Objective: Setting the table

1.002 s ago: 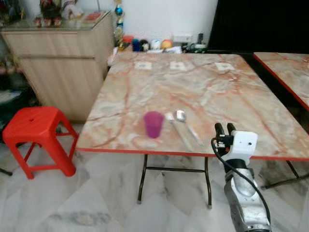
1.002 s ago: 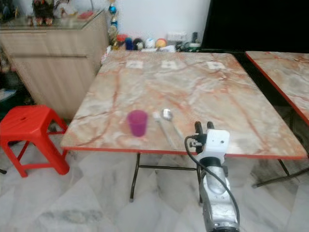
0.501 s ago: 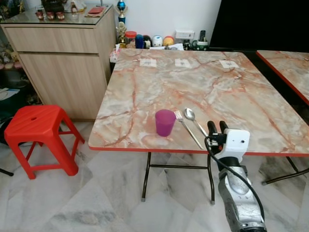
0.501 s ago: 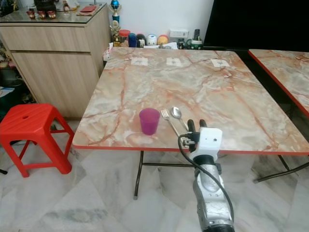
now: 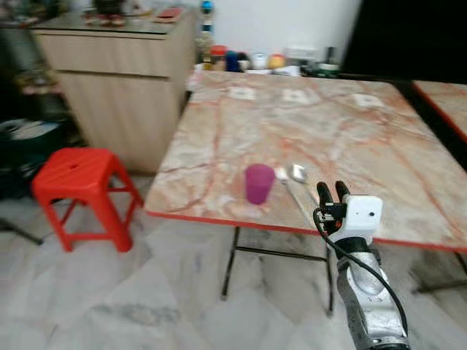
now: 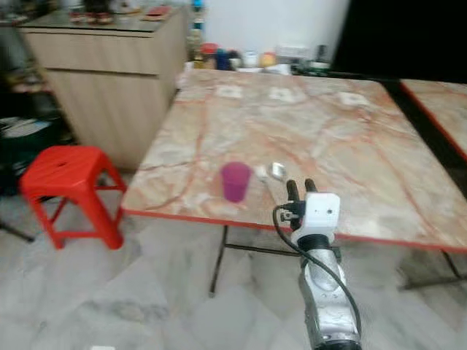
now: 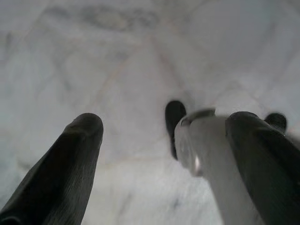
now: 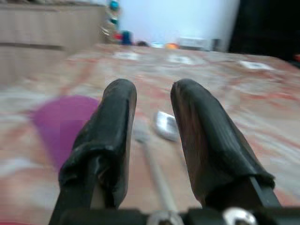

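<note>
- The right gripper (image 5: 330, 191) is raised at the near edge of the square pink-and-orange marbled table (image 5: 343, 131), its two black fingers (image 8: 112, 126) slightly apart with nothing between them.
- Just beyond the fingertips lie a silver metal fork (image 8: 149, 154) and a silver metal spoon (image 5: 298, 173), side by side on the table (both blurred in the right wrist view).
- A translucent purple plastic cup (image 5: 258, 183) stands upright to the left of the fingers, just beside the fork.
- The left gripper (image 7: 164, 140) hangs over the grey marble floor (image 7: 93, 70); its fingers are spread, and a pale cylindrical object (image 7: 220, 168) is visible behind one of them (what it is cannot be told).
- A red plastic stool (image 5: 82, 175) stands well left of the table, near a light wooden cabinet (image 5: 124, 87).
</note>
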Tool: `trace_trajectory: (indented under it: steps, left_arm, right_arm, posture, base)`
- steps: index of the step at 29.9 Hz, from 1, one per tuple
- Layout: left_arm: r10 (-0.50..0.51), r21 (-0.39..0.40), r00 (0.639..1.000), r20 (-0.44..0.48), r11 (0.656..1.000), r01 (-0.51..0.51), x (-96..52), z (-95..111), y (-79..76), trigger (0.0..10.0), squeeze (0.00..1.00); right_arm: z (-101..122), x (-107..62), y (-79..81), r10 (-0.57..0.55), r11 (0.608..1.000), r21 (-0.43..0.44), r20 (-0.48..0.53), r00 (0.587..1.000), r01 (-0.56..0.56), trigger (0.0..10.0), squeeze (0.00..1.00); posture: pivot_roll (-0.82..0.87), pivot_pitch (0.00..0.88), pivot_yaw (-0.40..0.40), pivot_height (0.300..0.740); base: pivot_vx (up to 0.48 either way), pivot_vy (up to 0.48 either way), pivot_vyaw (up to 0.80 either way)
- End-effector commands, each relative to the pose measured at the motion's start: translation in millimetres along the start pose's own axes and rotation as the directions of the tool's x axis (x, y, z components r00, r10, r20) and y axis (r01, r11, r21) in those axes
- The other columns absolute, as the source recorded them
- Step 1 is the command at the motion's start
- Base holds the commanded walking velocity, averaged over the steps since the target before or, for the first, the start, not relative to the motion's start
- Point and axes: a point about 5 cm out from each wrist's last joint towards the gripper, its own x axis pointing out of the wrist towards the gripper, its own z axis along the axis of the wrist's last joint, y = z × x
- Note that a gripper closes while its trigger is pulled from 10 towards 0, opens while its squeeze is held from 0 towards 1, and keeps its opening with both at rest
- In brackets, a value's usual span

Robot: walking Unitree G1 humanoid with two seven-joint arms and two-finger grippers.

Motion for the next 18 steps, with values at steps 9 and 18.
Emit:
trace_trajectory:
  steps: [9, 18]
  left_arm:
    - [-0.008, 0.016, 1.0, 0.013, 1.0, 0.007, 1.1, 3.8, -1.8, 10.0, 0.0]
    - [-0.016, 0.017, 1.0, 0.025, 1.0, 0.015, 1.9, 6.6, -4.9, 10.0, 0.0]
  right_arm:
    - [4.5, 0.5, -16.3, -0.08, 0.997, -0.012, 0.03, 0.996, 0.081, 10.0, 0.0]
    - [4.8, 0.9, -14.3, -0.062, 0.997, -0.037, 0.033, 0.998, 0.063, 10.0, 0.0]
  posture:
    - [0.01, 0.047, -0.032, 0.74]
    - [0.01, 0.05, -0.035, 0.74]
  base:
    - [0.193, 0.0, 0.0]
    - [0.265, 0.0, 0.0]
